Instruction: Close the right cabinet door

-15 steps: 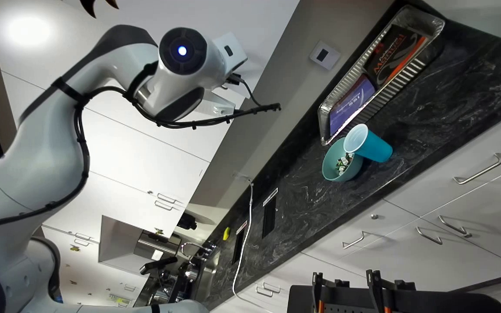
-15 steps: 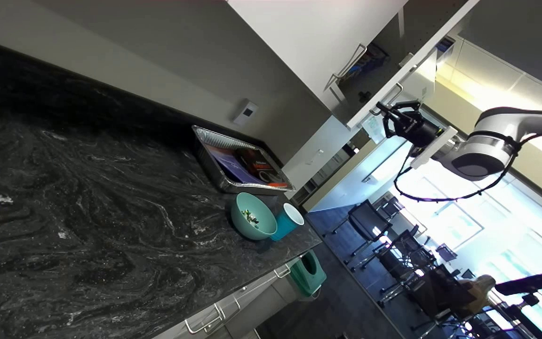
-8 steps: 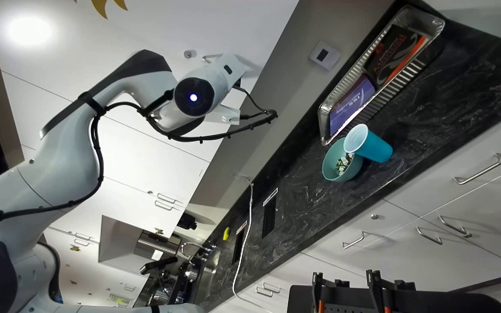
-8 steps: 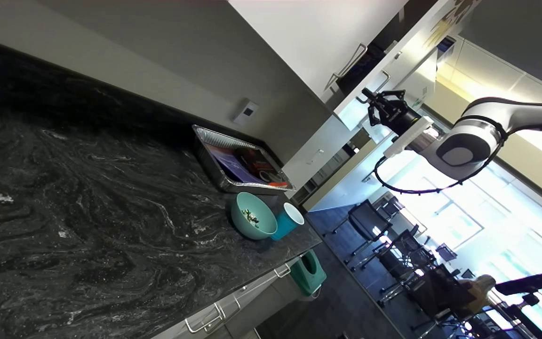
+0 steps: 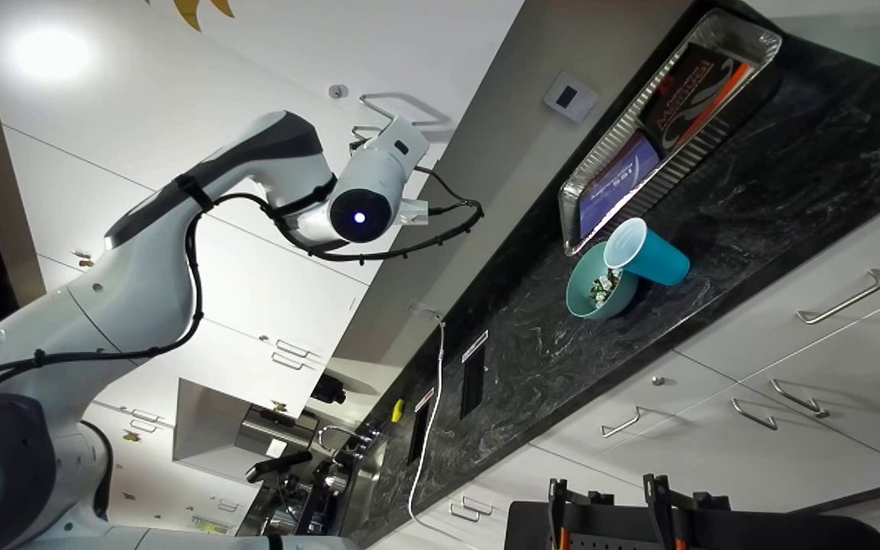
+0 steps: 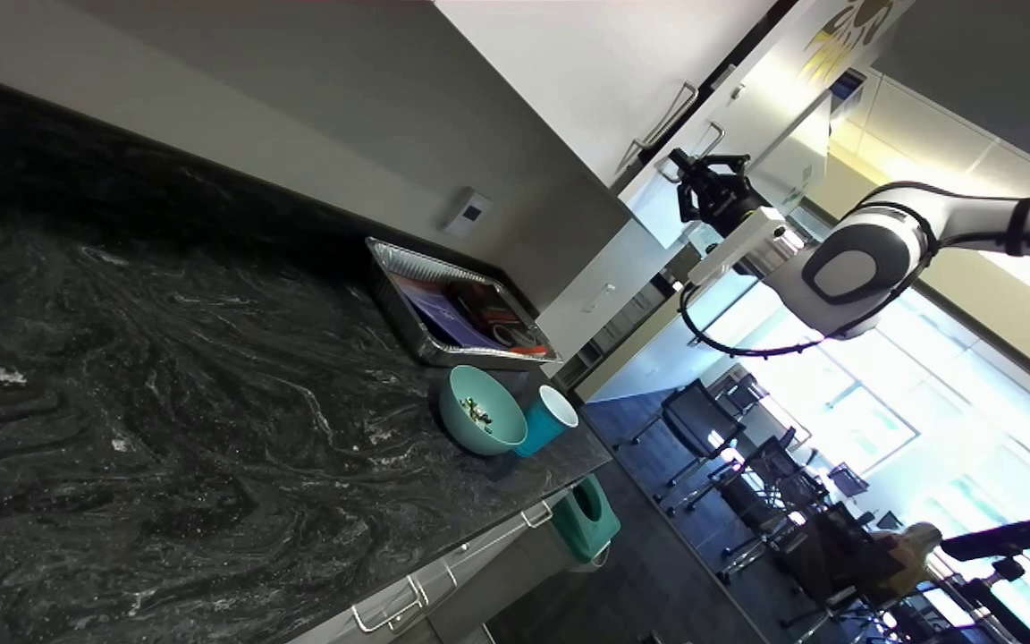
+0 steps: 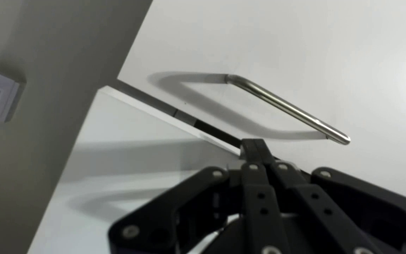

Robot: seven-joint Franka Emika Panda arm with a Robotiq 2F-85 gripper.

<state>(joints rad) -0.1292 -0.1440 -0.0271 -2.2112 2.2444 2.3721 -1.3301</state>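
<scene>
The right cabinet door (image 6: 770, 98), a white slab with a flower decal, stands slightly ajar in an exterior view. It also shows at the top of an exterior view (image 5: 272, 53). In the wrist view the door (image 7: 132, 155) is at the lower left, and a narrow dark gap separates its edge from the neighbouring door. My gripper (image 7: 254, 144) is shut with nothing between its fingertips. The tips are at the door's outer face near its free edge; whether they touch cannot be told. The gripper (image 6: 678, 161) also shows beside the door's bar handle (image 6: 712, 139).
The neighbouring white door (image 7: 312, 53) with its bar handle (image 7: 287, 109) lies flat beside the gap. Below are the dark countertop (image 6: 211, 402), a foil tray (image 6: 479, 358) with books, a teal bowl (image 6: 484, 420) and a teal cup (image 6: 546, 425). A thermostat (image 6: 466, 213) is on the wall.
The right cabinet door has swung inward toward the neighbouring door, and the dark opening has narrowed to a thin gap. My gripper has moved along with it. Bowl, cup and tray have not moved.
</scene>
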